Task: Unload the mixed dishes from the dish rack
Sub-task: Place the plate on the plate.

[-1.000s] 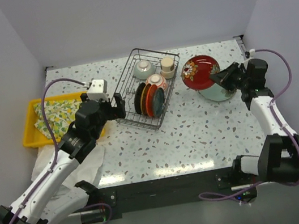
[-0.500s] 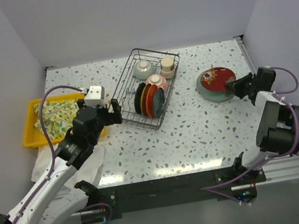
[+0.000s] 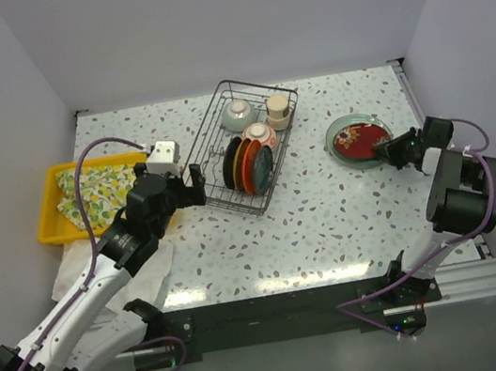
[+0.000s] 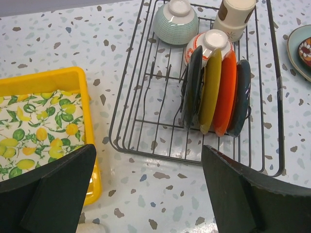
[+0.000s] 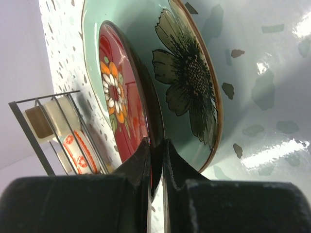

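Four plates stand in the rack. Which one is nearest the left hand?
The black plate, at the row's end toward the open left hand. The yellow plate, orange plate and grey-green plate stand beyond it, each farther off.

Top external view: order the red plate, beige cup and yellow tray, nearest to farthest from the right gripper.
1. Red plate, pinched by the right gripper, right side.
2. Beige cup, in the dish rack, centre.
3. Yellow tray, far left.

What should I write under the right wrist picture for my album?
The right tool pinches a red flowered plate on a green plate, with the dish rack behind.
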### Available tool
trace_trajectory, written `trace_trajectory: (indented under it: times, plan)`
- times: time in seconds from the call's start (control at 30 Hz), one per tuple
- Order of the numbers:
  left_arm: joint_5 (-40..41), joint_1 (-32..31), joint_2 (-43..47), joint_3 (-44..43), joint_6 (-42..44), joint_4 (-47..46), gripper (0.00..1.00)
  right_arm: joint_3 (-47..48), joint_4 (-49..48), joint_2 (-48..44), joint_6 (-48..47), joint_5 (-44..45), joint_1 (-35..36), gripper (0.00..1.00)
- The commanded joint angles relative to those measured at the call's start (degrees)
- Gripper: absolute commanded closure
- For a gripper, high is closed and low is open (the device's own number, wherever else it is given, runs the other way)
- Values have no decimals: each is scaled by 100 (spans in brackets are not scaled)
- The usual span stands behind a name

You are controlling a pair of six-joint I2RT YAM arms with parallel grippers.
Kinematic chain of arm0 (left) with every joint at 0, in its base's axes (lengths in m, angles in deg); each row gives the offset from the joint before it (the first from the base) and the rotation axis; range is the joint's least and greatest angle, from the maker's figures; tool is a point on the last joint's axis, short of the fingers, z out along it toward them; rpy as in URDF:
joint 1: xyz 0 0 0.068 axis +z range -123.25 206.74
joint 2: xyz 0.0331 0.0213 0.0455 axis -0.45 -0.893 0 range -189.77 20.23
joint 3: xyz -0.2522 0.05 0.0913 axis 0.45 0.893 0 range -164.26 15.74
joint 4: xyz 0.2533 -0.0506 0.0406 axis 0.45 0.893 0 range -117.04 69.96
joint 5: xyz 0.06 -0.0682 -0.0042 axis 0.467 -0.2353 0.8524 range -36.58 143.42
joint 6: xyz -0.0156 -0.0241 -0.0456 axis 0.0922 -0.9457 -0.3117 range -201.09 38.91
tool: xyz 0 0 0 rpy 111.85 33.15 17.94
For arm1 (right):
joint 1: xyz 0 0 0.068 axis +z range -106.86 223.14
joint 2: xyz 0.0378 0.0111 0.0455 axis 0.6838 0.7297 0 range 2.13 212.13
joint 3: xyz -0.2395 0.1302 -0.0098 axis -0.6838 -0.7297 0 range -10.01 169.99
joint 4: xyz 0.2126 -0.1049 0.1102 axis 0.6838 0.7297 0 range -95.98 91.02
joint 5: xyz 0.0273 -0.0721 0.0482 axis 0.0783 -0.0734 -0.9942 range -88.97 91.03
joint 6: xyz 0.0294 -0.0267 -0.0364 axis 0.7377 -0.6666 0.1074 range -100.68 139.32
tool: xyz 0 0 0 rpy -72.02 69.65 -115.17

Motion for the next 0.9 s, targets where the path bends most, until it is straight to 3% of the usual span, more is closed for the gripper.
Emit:
trace_trajectory:
  times: [0.0,0.3,0.87]
  plan:
    - [-83,41,-31,-46,-19,-160,5,359,67,74,-348,-99,-5,88]
    - [-179,33,-145,-72,-46,-178,5,746,947,56,-849,33,3,48]
    - [-329,33,-409,-160,-37,-107,5,1730,2423,337,-1764,393,363,28]
